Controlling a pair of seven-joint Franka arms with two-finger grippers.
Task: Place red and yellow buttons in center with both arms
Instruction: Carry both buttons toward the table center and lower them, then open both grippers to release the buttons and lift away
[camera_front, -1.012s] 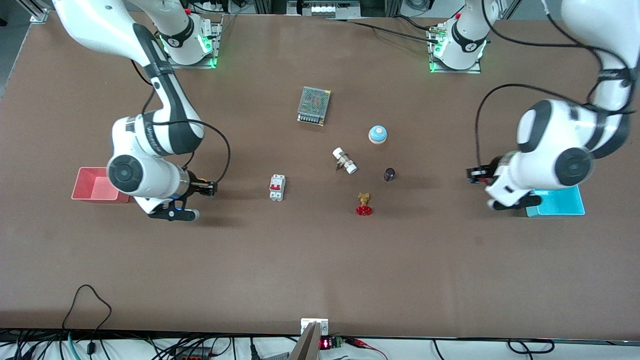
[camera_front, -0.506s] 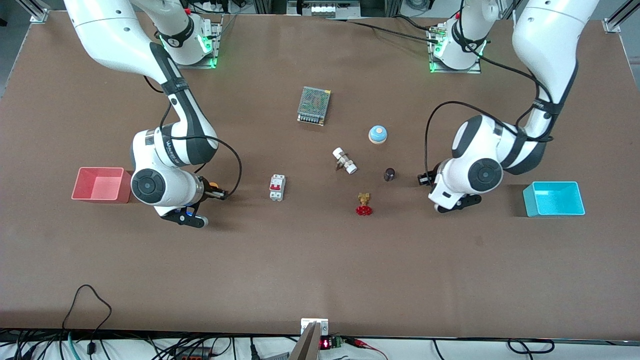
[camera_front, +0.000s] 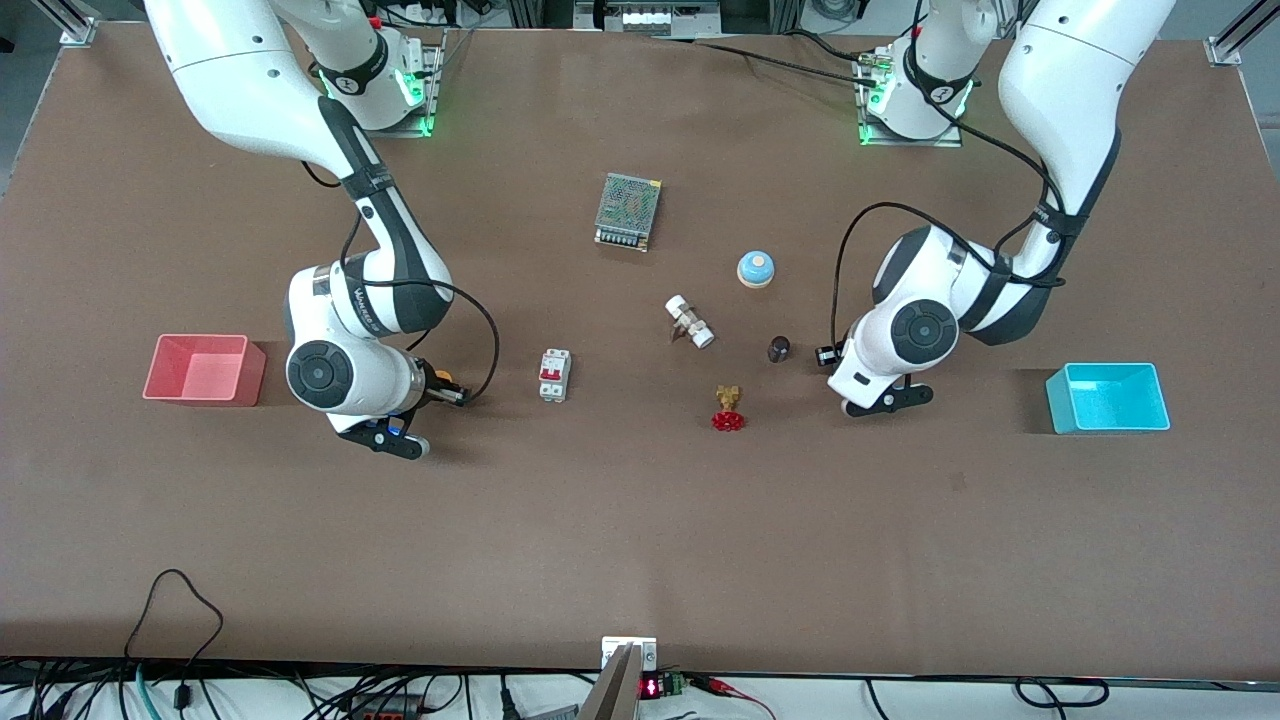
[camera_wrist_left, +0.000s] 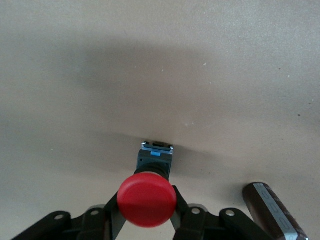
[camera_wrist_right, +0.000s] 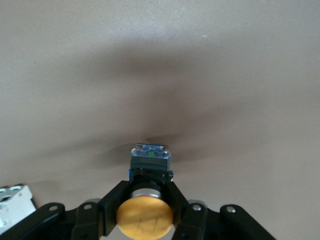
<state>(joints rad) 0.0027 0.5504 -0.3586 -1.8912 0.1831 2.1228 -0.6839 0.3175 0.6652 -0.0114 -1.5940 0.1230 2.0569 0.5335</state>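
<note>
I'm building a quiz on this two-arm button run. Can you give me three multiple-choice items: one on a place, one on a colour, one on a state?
1. Which thing lies nearest the front camera?
A. blue dome bell
B. brass valve with red handwheel
C. metal power supply box

2. What colour is the cap of the button in the right end effector?
A. orange-yellow
B. green
C. white

3. How does the left end effector stand?
A. wide open and empty
B. shut on the red button
C. resting in the blue bin

Key:
1 B: the brass valve sits lowest, below the blue dome bell and the power supply box.
2 A: the right end effector clamps the yellow button.
3 B: the left end effector grips the red button, beside the dark cylinder.
</note>
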